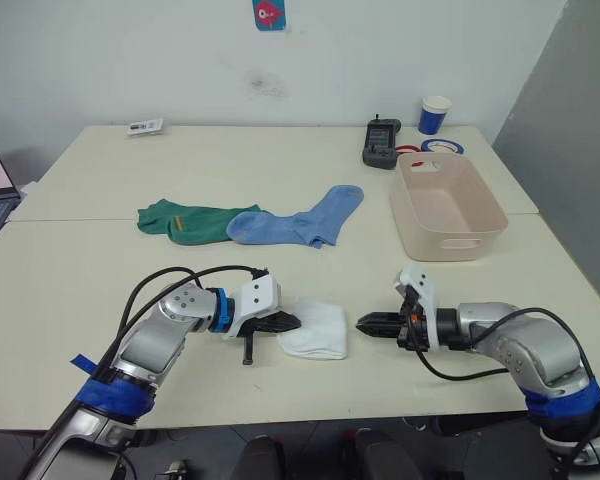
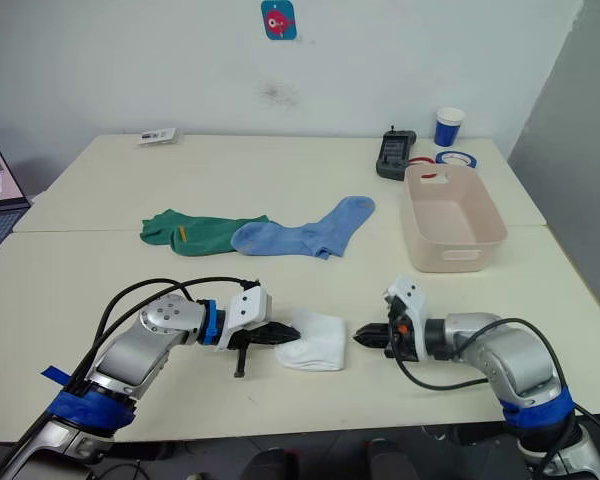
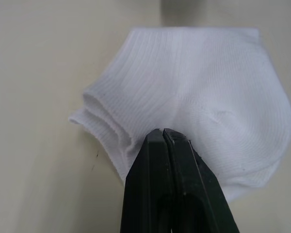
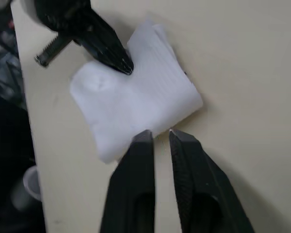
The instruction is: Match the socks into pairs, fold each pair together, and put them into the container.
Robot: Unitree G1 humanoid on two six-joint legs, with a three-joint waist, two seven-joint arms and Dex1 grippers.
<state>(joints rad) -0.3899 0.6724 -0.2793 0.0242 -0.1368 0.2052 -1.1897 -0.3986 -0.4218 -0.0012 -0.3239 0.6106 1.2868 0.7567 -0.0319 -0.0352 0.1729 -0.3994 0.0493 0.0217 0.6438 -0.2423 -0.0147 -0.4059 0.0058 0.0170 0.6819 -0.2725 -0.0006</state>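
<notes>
Left gripper (image 1: 292,322): lower centre-left of the head view; we see its black fingers pressed together, tip on the left edge of the white pair. In its wrist view the closed tip sits over the sock fabric by the cuff layers; we can't tell if any cloth is pinched.

White pair (image 1: 315,330): folded white socks, lower centre of the frame, flat on the table (image 1: 100,270), between the two grippers.

Right gripper (image 1: 364,323): lower centre-right, pointing at the white pair's right edge; in its wrist view we see a narrow gap between the fingers (image 4: 136,160), tips just at the sock's edge, holding nothing.

Blue socks (image 1: 300,222): centre of the frame, light blue, lying spread out; we read them as stacked, can't tell the count.

Green socks (image 1: 185,220): left of the blue ones, dark green with a yellow mark, right end touching or tucked under the blue.

Container (image 1: 448,208): right of centre, pale pink tub, just right of the blue socks; we see nothing in it.

Black device (image 1: 382,142): upper right, just behind the container.

Paper cup (image 1: 434,114): upper right, blue and white, near the table's far edge.

Small card (image 1: 145,127): upper left, far edge.
</notes>
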